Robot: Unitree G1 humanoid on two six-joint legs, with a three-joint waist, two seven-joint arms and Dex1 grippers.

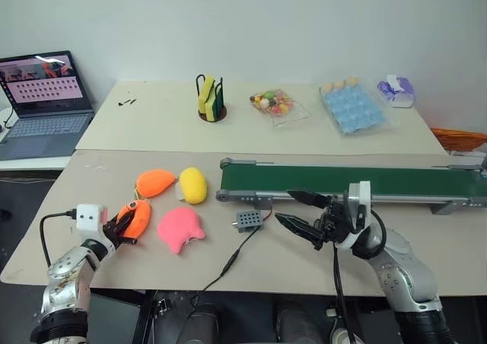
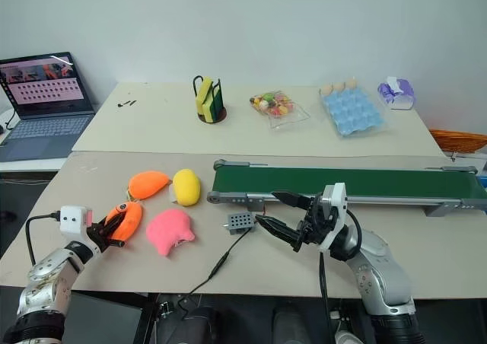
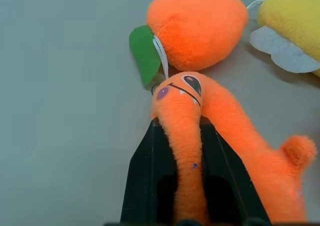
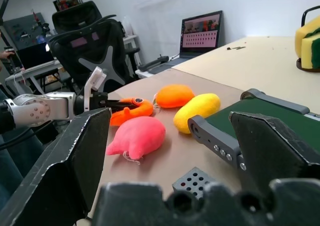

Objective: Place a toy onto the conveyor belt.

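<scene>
The left gripper (image 3: pixel 187 186) is clamped on the toy (image 3: pixel 192 136) — its two black fingers pinch a squeezed fold of the orange plush, with the toy's eye just past the fingertips. The toy lies on the table (image 1: pixel 99 169) near the robot's left edge, still resting on the tabletop. Just beyond it lies the smooth orange oval plush (image 1: pixel 154 182) with a green leaf, nearly touching the toy's head, and beside that a yellow plush (image 1: pixel 192 185). A pink plush (image 1: pixel 179 228) lies just to the right of the toy. Further right, the right gripper (image 1: pixel 295 211) hovers above the table with its fingers spread apart, holding nothing, in front of the near end of the conveyor belt (image 1: pixel 350 181). A small grey box (image 1: pixel 246 221) with a cable sits between the pink plush and that gripper. The belt runs off to the right — bare green surface, well apart from the toy. On the far table stand a sponge holder (image 1: pixel 210 99), a bag of sweets (image 1: pixel 275 103) and a blue egg tray (image 1: pixel 351 106), with a laptop (image 1: pixel 43 100) on a separate table at the left.
</scene>
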